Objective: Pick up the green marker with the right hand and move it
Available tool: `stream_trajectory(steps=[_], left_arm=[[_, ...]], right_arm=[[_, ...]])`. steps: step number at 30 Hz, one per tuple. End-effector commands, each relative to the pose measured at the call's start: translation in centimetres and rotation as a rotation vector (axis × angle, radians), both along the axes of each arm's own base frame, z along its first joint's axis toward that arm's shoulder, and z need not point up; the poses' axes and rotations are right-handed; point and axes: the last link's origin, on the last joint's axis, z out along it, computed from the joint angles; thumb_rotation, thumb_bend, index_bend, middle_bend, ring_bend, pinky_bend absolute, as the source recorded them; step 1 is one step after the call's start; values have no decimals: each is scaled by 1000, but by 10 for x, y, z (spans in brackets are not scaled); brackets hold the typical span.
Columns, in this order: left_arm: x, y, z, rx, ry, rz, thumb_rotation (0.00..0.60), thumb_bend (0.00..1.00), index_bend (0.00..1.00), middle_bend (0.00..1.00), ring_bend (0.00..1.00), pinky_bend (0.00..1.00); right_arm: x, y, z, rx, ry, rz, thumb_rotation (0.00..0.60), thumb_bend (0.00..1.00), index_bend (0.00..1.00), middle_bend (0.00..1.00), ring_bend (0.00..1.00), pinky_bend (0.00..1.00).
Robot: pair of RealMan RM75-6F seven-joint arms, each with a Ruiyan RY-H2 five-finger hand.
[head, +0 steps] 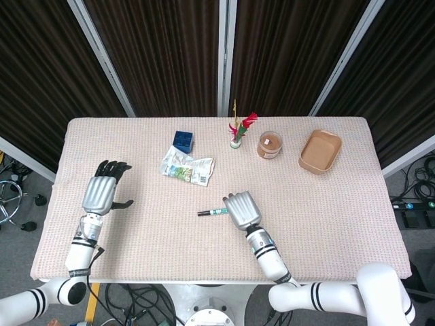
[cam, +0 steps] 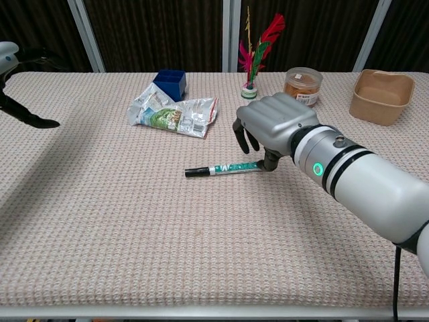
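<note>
Dark curtains are hanging behind a table (head: pixel 353 224) covered with a pale woven cloth.

The marker (cam: pixel 221 168) is lying flat near the middle of the table, black cap pointing left. It is resting on the cloth and is not being lifted.

The right hand (head: pixel 241 210) is being held over the right end of the marker. In the chest view the right hand (cam: pixel 271 126) is seen palm down with the fingers (cam: pixel 242 139) curled downward and apart. The thumb tip is at the marker's right end; whether it is touching cannot be told. Nothing is being gripped by this hand.

The left hand (head: pixel 102 193) is being held at the left side of the table, well apart from the marker. Its fingers are spread and nothing is being held. In the chest view only part of the left hand (cam: pixel 20 87) is showing at the left edge.

Further items are standing along the far side:
- a crumpled bag (head: pixel 187 167), left of centre;
- a blue box (head: pixel 182 140), just behind the bag;
- a feathered shuttlecock (head: pixel 238 132), upright, near the middle;
- a jar (head: pixel 269 145), just right of the shuttlecock;
- a tan tray (head: pixel 334 147), at the far right.
</note>
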Motion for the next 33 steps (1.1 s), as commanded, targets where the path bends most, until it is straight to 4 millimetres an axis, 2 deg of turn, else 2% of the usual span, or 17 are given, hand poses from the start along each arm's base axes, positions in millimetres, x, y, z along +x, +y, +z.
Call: stream_trajectory(steps=[1, 6, 16, 33], left_arm=[[-1, -1, -1, -5, 2, 2, 600, 49, 197, 163, 99, 79], [-3, -2, -3, -12, 8, 3, 600, 49, 197, 163, 99, 78], [-8, -4, -4, -39, 5, 16, 600, 49, 197, 163, 99, 73], [-9, -5, -9, -61, 3, 12, 600, 49, 198, 164, 100, 73]], right_arm=[[-3, 1, -4, 0, 11, 8, 600, 178, 540, 505, 584, 737], [-8, -2, -9, -14, 6, 4, 600, 177, 537, 504, 559, 734], [-13, -2, -22, -11, 21, -46, 600, 208, 472, 475, 498, 691], [-12, -4, -32, -58, 41, -79, 600, 211, 465, 471, 497, 689]])
